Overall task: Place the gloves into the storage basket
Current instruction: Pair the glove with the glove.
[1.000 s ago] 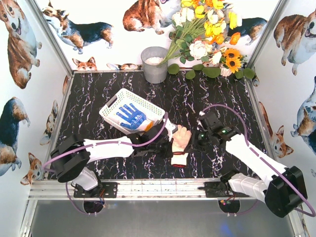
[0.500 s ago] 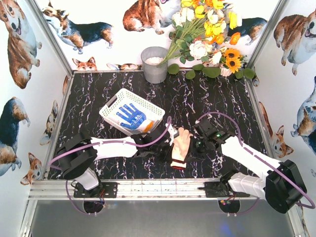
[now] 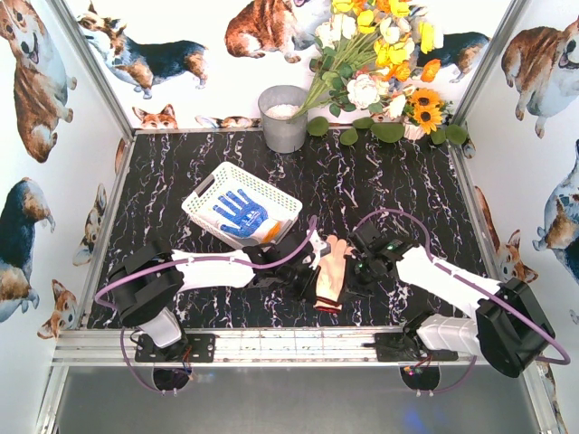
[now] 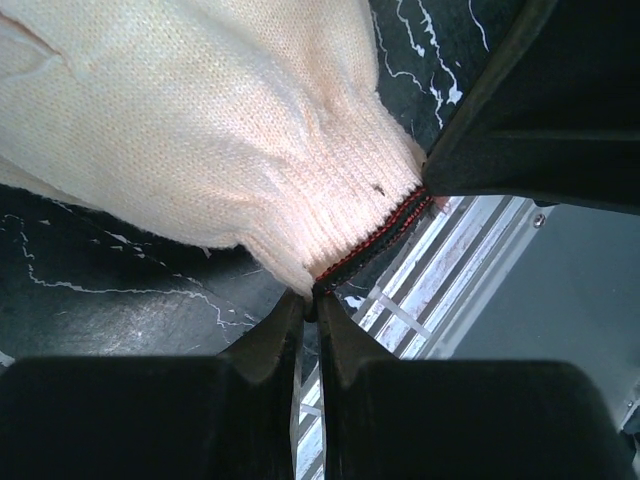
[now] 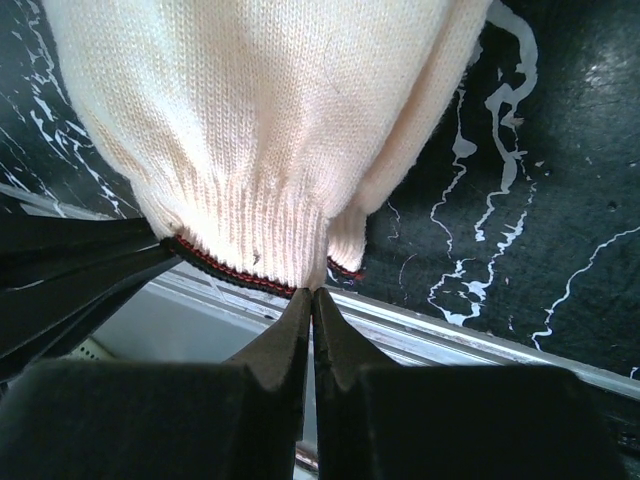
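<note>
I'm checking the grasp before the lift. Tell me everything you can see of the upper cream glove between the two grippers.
The upper cream glove is soft ribbed knit, with a thin red-and-dark trim along its cuff. It lies lengthwise between the arms, fingers pointing away from the robot, cuff nearest it. The left gripper and right gripper, both shut, pinch the cuff from opposite sides. Whether it touches the table is unclear.

On view: two cream gloves, one lying on the other, one blue-and-white glove (image 3: pixel 241 213), one white basket (image 3: pixel 267 190) and one grey bucket (image 3: pixel 283 122).
</note>
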